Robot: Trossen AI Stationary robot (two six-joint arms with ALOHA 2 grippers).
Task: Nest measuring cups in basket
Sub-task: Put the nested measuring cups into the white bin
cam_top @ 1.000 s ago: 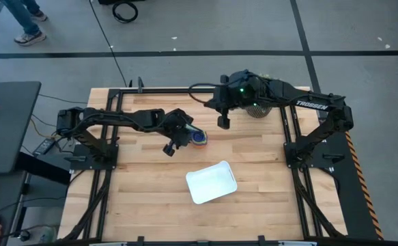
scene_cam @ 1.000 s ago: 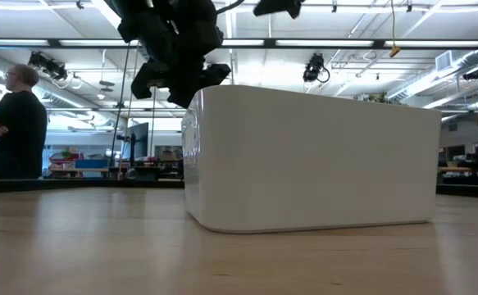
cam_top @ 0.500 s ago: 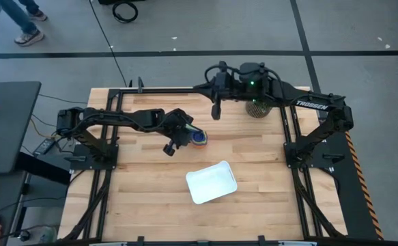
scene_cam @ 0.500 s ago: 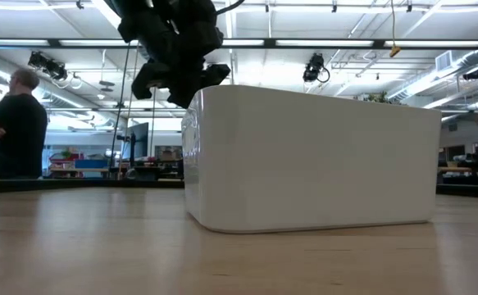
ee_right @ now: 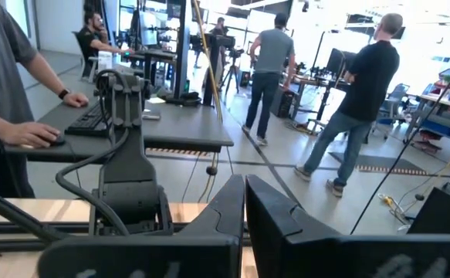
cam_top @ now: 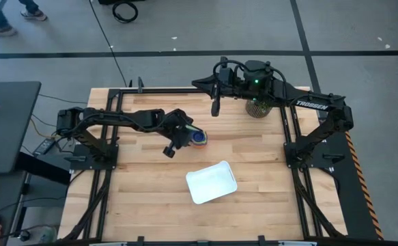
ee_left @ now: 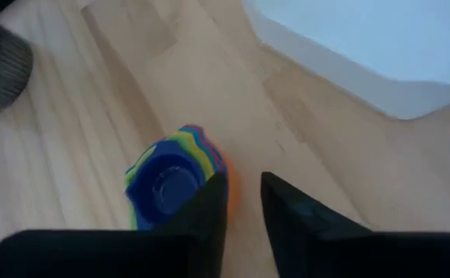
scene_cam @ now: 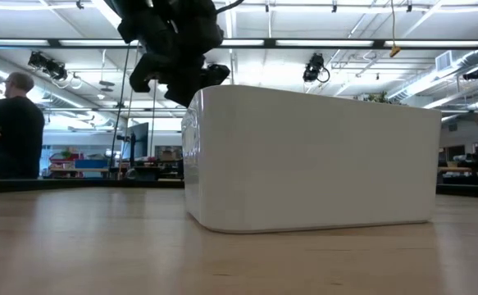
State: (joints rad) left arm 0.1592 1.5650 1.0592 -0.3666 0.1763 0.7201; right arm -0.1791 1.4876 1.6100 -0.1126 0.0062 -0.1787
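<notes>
The measuring cups (cam_top: 199,139) sit nested in one stack on the wood by the bottom of the outermost cup. In the left wrist view the stack (ee_left: 170,185) shows a bright blue cup on top, with yellow, green and orange rims around it. My left gripper (ee_left: 244,189) hangs over the stack (cam_top: 192,135), its fingers a narrow gap apart with bare wood showing between them. The white basket (cam_top: 211,182) lies nearer the table's near edge with nothing in it. My right gripper (cam_top: 215,109) is shut and raised near the far edge. My left gripper has one finger (ee_left: 213,201) over the orange edge (ee_left: 223,171) of the nested cups, coming from above at a slant. That finger covers the spot, so I cannot tell whether it touches. Nothing lies between the two fingers.
A round woven plant pot (cam_top: 257,108) stands at the far right, under the right arm. In the low view the basket wall (scene_cam: 312,156) fills the middle and hides the cups. People stand in the room beyond the table. Bare wood lies between cups and basket.
My right gripper has drawn back toward the table's far edge and a little to the left, and has left the top of the low view. The cups and the basket have stayed where they were.
</notes>
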